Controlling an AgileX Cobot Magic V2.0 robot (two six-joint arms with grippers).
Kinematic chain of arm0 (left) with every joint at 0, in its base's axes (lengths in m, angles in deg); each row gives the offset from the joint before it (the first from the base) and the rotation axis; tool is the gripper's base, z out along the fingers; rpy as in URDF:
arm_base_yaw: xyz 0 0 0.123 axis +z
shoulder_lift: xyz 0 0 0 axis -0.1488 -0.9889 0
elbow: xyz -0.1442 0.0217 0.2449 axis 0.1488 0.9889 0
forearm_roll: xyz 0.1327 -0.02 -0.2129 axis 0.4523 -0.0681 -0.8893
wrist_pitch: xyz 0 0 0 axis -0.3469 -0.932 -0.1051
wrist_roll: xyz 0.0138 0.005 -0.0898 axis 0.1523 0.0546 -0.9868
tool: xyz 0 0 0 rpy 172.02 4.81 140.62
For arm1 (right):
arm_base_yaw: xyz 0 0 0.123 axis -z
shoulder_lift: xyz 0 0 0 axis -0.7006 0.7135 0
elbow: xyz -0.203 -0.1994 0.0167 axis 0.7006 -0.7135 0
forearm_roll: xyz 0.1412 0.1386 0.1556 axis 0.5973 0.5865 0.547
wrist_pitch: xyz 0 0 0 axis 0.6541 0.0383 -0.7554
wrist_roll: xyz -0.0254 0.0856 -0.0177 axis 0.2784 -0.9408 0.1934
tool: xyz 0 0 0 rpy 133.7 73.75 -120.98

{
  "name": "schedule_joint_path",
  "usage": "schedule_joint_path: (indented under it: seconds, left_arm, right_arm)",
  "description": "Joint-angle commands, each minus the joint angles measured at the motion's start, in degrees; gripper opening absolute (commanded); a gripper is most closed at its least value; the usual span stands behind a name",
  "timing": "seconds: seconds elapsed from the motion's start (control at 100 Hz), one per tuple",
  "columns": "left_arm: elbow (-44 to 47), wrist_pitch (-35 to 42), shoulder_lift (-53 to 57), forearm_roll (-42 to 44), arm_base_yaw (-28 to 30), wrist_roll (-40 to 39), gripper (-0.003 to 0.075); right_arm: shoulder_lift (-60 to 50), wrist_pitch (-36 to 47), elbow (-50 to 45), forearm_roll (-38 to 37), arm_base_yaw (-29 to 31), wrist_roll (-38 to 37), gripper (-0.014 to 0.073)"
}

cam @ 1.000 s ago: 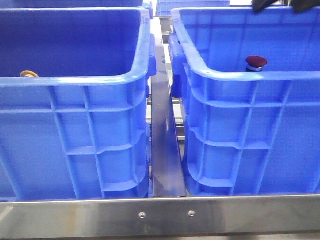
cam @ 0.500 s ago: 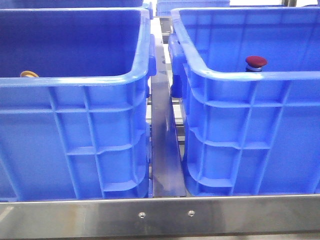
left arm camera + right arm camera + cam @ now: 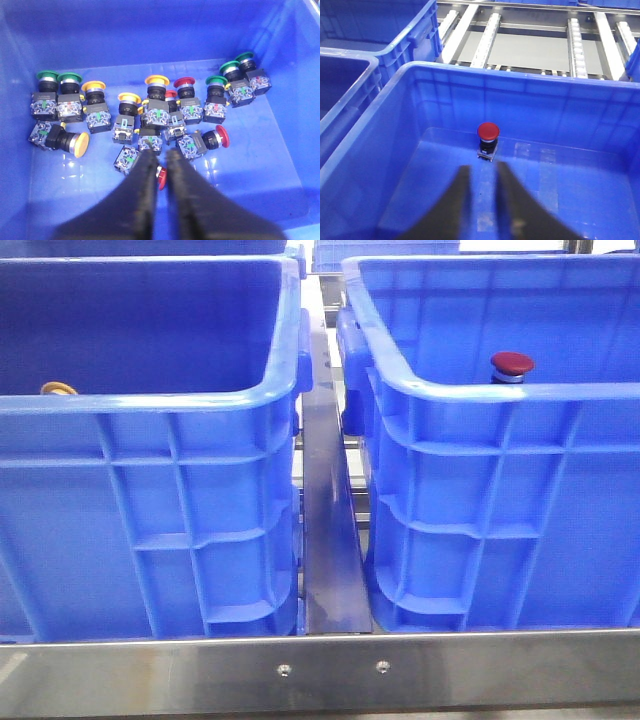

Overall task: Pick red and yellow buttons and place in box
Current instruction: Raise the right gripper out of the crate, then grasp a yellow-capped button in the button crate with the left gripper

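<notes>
The right blue box [image 3: 500,390] holds one red button [image 3: 512,364] standing upright; the right wrist view shows it [image 3: 488,132] on the box floor [image 3: 560,190]. My right gripper [image 3: 483,166] hangs open and empty just short of it. The left blue crate [image 3: 150,400] holds several buttons: yellow ones [image 3: 80,143] [image 3: 156,80] and red ones [image 3: 222,136] [image 3: 184,81]. My left gripper [image 3: 160,151] hovers over them, fingers nearly together and empty. A red button [image 3: 161,178] lies on the floor below, partly hidden by one finger. A yellow cap [image 3: 58,388] peeks over the left crate's rim.
Green-capped buttons [image 3: 47,75] [image 3: 229,66] lie among the others in the left crate. A metal rail [image 3: 330,540] runs between the two crates. Roller tracks [image 3: 575,45] and another blue crate [image 3: 380,25] lie beyond the right box. Neither gripper shows in the front view.
A second ago dark gripper parts showed at the top right of the front view above the right box; they have since left that view. The buttons have not moved.
</notes>
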Motion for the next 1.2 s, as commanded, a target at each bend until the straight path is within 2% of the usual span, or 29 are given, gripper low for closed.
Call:
schedule_joint_path:
  seconds: [0.0,0.03,0.12,0.15,0.2,0.4,0.69,0.9,1.19]
  left_arm:
    - [-1.40,3.02,-0.03,-0.64,0.09,-0.42,0.0277]
    - [-1.40,3.02,-0.03,-0.64,0.09,-0.42,0.0344]
    - [-1.40,3.16,-0.06,-0.64,0.09,-0.42,0.0546]
    - [-1.40,3.37,-0.28,-0.64,0.09,-0.42,0.0596]
    - [-1.52,3.45,-0.95,-0.64,-0.01,-0.26,0.0634]
    - [-3.64,3.45,-7.69,-2.72,-2.06,2.85,0.0638]
    - [-12.24,5.23,-27.38,0.63,-7.44,2.85,0.0638]
    - [-18.38,5.42,-39.49,1.59,-7.37,2.21,0.0638]
    - [-21.54,6.68,-48.95,3.92,-7.23,0.44,0.0638]
  right_arm:
    - [0.08,2.59,1.44,0.67,0.40,0.01,-0.0078]
    - [0.08,2.53,1.44,0.67,0.40,0.01,-0.0111]
    - [0.08,2.43,1.44,0.67,0.40,0.01,-0.0101]
    - [0.08,2.43,1.44,0.67,0.40,0.01,-0.0102]
    - [0.08,2.43,1.44,0.67,0.40,0.01,-0.0104]
    - [0.08,2.43,1.44,0.67,0.40,0.01,-0.0104]
    - [0.08,2.43,1.44,0.67,0.40,0.01,-0.0104]
    - [0.08,2.43,1.44,0.67,0.40,0.01,-0.0104]
    - [0.08,2.43,1.44,0.67,0.40,0.01,-0.0104]
